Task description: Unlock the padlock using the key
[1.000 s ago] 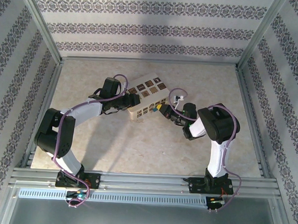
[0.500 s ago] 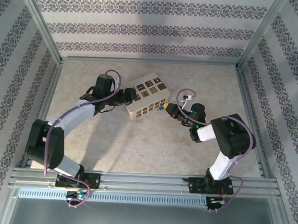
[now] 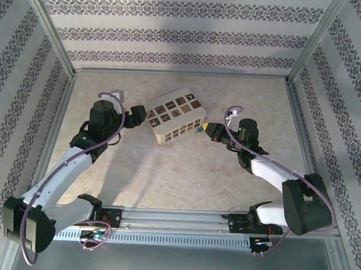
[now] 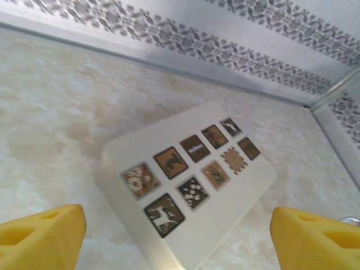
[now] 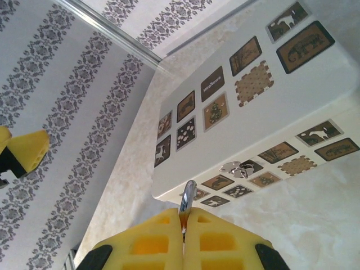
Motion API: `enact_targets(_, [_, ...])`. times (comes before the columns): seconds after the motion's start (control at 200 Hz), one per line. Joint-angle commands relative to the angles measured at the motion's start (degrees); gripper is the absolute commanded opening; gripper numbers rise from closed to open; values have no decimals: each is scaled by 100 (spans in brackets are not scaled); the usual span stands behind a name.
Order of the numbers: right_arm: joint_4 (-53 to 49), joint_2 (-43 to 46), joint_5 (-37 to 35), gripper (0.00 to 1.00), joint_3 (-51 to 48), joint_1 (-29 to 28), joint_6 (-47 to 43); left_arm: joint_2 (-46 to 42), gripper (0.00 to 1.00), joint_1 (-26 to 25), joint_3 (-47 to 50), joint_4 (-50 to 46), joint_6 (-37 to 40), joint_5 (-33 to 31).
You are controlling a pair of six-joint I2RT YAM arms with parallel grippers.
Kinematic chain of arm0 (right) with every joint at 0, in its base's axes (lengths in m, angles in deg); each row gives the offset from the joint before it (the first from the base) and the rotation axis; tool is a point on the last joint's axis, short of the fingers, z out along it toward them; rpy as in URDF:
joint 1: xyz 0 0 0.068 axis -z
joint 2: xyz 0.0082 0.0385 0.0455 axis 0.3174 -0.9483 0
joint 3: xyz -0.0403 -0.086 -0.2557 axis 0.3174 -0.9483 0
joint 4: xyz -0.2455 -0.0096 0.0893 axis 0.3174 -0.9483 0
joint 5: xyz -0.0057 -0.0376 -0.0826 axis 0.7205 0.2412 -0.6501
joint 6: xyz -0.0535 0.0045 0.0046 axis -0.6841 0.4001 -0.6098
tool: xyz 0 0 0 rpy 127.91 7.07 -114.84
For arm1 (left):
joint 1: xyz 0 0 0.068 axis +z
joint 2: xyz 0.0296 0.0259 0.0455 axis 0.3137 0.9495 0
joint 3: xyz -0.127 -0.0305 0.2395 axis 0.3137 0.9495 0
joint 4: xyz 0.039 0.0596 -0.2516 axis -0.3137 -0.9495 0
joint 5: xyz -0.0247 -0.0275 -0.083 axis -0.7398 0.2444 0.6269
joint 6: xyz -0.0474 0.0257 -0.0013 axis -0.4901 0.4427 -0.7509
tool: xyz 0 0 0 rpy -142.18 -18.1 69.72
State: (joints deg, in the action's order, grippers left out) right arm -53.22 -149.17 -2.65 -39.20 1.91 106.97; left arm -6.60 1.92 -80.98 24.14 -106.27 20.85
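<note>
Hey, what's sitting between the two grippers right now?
The white box with brown picture tiles lies between the open left gripper and the right gripper holding the key, as the top view shows.

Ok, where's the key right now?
In the right wrist view the key is pinched in the right hand, its metal tip poking up between the yellow fingers by the white box's edge, below-left of the small silver lock.

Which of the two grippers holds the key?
The right gripper: it is shut on the key, while the left gripper stands open and empty.
</note>
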Motion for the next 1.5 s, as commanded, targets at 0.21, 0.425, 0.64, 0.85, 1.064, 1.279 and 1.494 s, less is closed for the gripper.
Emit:
enact_targets(0.21, [-3423, 986, 468, 0, 744, 60, -1232, -1028, 89, 86, 550, 190, 616, -1503])
enact_targets(0.425, [-4864, 1181, 795, 0, 896, 31, -1606, -1351, 90, 106, 662, 189, 719, -1848])
enact_targets(0.64, [-5405, 1119, 843, 0, 718, -68, -1656, -1387, 90, 106, 697, 193, 693, -1887])
enact_targets(0.85, [-5411, 551, 839, 0, 598, -375, -1670, -1409, 90, 106, 691, 144, 680, -1875])
enact_targets(1.064, [-5003, -237, 846, 0, 653, -731, -1636, -1473, 90, 106, 714, 71, 658, -1924])
enact_targets(1.279, [-4801, -1036, 1005, 0, 861, -988, -1671, -1542, 91, 108, 706, -13, 658, -1929])
enact_targets(1.494, [-4602, -1393, 1057, 0, 869, -1036, -1620, -1598, 91, 109, 749, -43, 663, -1954])
